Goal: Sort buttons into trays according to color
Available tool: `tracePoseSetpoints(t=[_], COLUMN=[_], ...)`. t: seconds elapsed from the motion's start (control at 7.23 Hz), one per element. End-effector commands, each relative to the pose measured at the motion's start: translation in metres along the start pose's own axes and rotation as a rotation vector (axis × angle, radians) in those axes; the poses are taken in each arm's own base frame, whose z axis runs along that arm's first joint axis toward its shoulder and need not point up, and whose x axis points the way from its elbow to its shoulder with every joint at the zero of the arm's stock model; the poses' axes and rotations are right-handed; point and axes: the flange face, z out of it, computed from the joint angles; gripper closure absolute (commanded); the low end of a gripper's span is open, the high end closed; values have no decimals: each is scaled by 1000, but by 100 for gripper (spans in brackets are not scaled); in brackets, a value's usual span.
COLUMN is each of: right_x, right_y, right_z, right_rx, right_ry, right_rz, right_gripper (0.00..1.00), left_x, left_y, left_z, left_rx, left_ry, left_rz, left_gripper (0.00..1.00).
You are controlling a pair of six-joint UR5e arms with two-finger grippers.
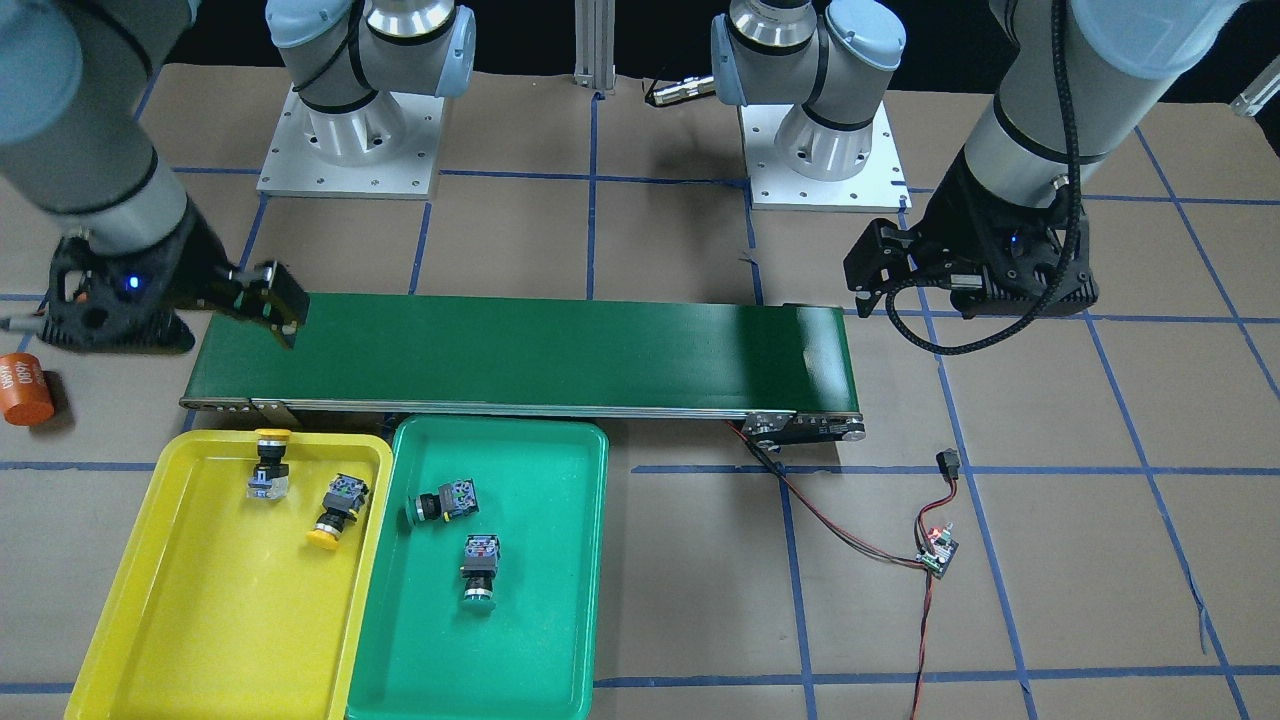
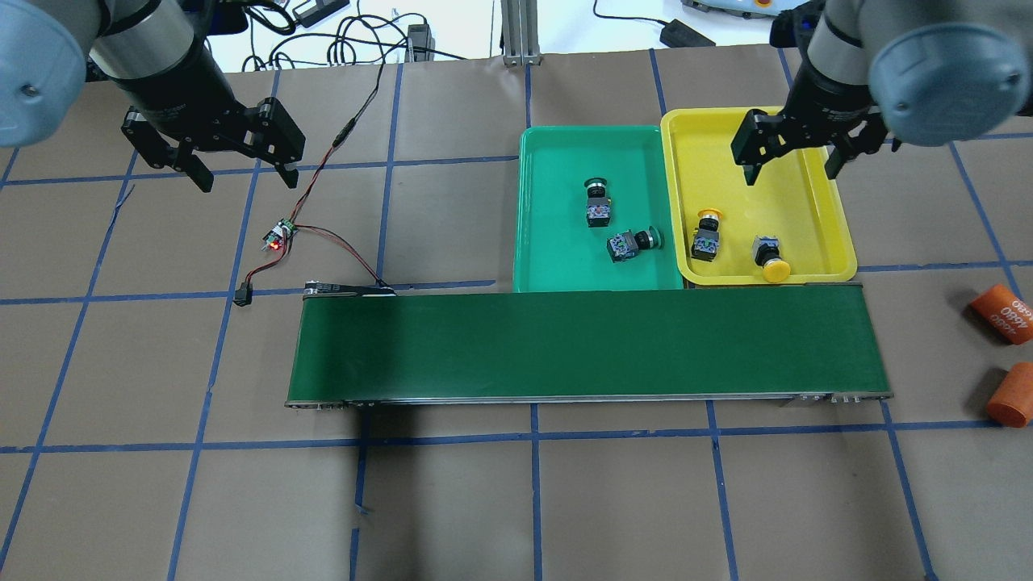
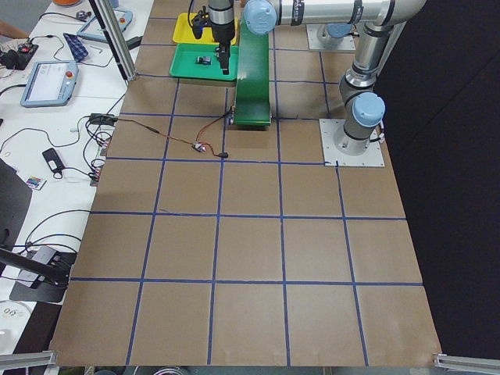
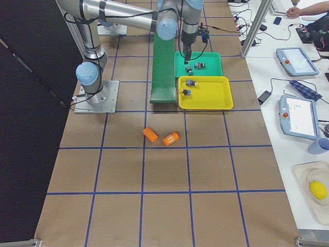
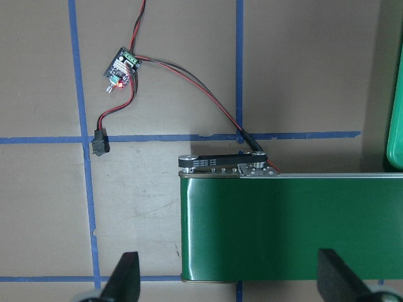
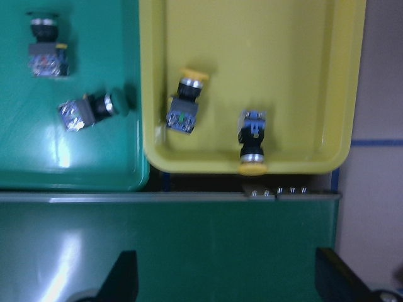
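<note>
1. Plainly, the sort looks finished. Both yellow buttons (image 2: 707, 238) (image 2: 768, 258) lie in the yellow tray (image 2: 807, 234), near its belt-side wall. Both green buttons (image 2: 596, 202) (image 2: 631, 243) lie in the green tray (image 2: 557, 210). All four appear tipped on their sides, each apart from the others.
2. The two trays sit edge to edge against the far side of the conveyor belt (image 2: 589, 347). I judge this keeps the carry from belt to tray short. I see no button outside the trays.
3. The right claw (image 2: 791, 171) hovers above the yellow tray, raised clear of both yellow buttons. Its jaws are spread wide and grasp nothing, which fits there being no button left to carry.
4. The left claw (image 2: 244, 173) hovers over the desk at the belt's other end, near the small controller board (image 2: 279, 236) and its red-black wires. It is also released and grasps nothing. It hangs well apart from the trays, probably to keep out of the right arm's way.
5. Two orange cylinders (image 2: 1002, 314) (image 2: 1013, 395) lie on the desk past the belt's right end. They are no part of the sort and seem rightly left alone.
</note>
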Motion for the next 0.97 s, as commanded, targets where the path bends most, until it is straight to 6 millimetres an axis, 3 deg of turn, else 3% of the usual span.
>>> tracePoseSetpoints(t=[0.0, 0.14, 0.28, 0.42, 0.55, 0.69, 0.83], right_x=[-14, -19, -49, -73, -77, -71, -68], right_y=[57, 59, 73, 86, 85, 83, 94], right_z=[-40, -9, -4, -7, -9, -28, -48], right_rx=[-29, -94, -98, -82, -73, 10, 62], right_ry=[-35, -51, -20, 53, 44, 54, 50], right_rz=[41, 121, 106, 73, 76, 84, 89], right_gripper=[0, 0, 0, 0, 0, 0, 0], left_x=[0, 0, 0, 0, 0, 1, 3], left_y=[-2, -2, -2, -2, -2, -1, 8], left_z=[-3, -5, -5, -5, -5, -4, -5], left_rx=[5, 9, 7, 9, 9, -4, -41], left_ry=[0, 2, 0, 3, 0, -1, 16], left_rz=[-2, -2, -2, -3, -5, -20, -70], left_gripper=[0, 0, 0, 0, 0, 0, 0])
